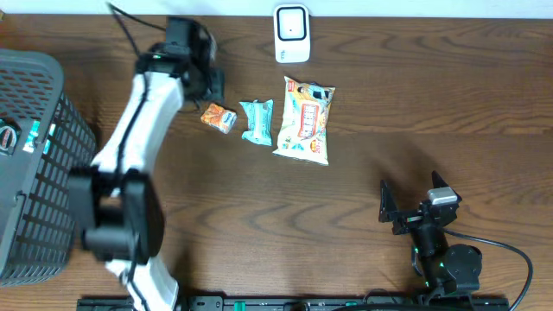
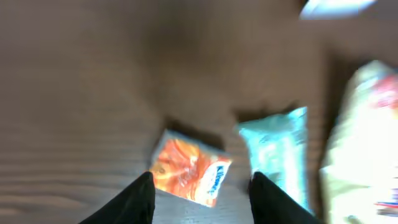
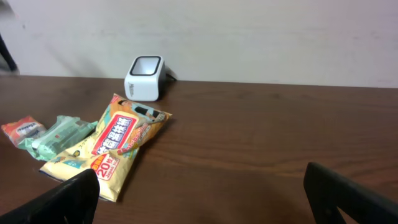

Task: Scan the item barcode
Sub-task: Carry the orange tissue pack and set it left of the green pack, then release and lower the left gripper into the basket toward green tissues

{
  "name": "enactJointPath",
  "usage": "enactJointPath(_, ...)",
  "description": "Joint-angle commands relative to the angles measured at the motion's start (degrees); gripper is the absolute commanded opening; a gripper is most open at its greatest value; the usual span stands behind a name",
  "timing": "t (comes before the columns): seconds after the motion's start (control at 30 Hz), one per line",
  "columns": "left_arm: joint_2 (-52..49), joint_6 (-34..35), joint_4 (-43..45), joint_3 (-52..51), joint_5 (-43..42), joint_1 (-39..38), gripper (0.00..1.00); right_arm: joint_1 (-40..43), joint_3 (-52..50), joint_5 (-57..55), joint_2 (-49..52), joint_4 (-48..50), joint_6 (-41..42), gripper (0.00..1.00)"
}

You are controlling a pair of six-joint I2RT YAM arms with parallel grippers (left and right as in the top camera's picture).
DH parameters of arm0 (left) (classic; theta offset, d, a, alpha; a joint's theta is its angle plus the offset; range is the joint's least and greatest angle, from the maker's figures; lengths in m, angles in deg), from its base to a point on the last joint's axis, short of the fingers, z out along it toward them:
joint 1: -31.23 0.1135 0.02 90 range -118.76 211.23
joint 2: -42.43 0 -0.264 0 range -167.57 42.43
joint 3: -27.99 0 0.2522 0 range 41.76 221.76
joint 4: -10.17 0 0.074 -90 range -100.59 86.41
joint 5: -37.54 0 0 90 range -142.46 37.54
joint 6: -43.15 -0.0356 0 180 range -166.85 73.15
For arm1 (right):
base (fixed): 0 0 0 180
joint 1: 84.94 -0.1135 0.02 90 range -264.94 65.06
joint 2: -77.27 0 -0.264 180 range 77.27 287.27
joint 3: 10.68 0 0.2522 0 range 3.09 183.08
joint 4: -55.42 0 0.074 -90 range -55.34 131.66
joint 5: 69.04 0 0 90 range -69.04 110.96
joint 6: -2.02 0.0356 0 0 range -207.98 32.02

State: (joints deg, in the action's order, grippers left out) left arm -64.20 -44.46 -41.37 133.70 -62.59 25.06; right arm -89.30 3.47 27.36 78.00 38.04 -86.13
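Three items lie in a row on the wooden table: a small orange packet [image 1: 219, 117] [image 2: 189, 171], a teal packet [image 1: 257, 121] [image 2: 277, 155] and a large yellow snack bag [image 1: 305, 121] [image 3: 115, 146]. The white barcode scanner [image 1: 292, 33] [image 3: 145, 78] stands behind them at the table's far edge. My left gripper [image 1: 212, 86] [image 2: 203, 180] is open high above the table near the orange packet. The packet rests on the table, and the black fingers do not touch it. My right gripper [image 1: 413, 200] [image 3: 200, 174] is wide open and empty at the near right, far from the items.
A dark grey mesh basket [image 1: 26, 155] with some goods inside fills the left edge. Bare tabletop stretches between the items and the right arm. A black cable runs from the right arm's base.
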Motion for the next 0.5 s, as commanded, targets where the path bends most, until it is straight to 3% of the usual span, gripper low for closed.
enactJointPath(0.0, 9.77, -1.29, 2.14, 1.16, 0.42, 2.01, 0.5, -0.24, -0.02, -0.04, -0.24, -0.24, -0.83, 0.99)
enactJointPath(0.13, 17.75, -1.29, 5.99, 1.16, 0.76, 4.81, 0.62, -0.24, -0.02, -0.04, -0.24, -0.24, -0.83, 0.99)
enactJointPath(0.27, 24.22, -1.27, 9.51, 1.16, 0.79, 8.7, 0.64, -0.24, -0.02, -0.04, -0.24, -0.24, -0.83, 0.99)
enactJointPath(0.33, 26.51, -1.29, 10.64, 1.16, 0.79, 10.8, 0.77, -0.24, -0.02, -0.04, -0.24, -0.24, -0.83, 0.99)
enactJointPath(0.37, 27.63, -1.29, 11.13, 1.16, 0.79, 12.07, 0.98, -0.24, -0.02, -0.04, -0.24, -0.24, -0.83, 0.99)
enactJointPath(0.47, 29.9, -1.27, 11.02, 1.16, 0.76, 15.96, 0.98, -0.24, -0.02, -0.04, -0.24, -0.24, -0.83, 0.99)
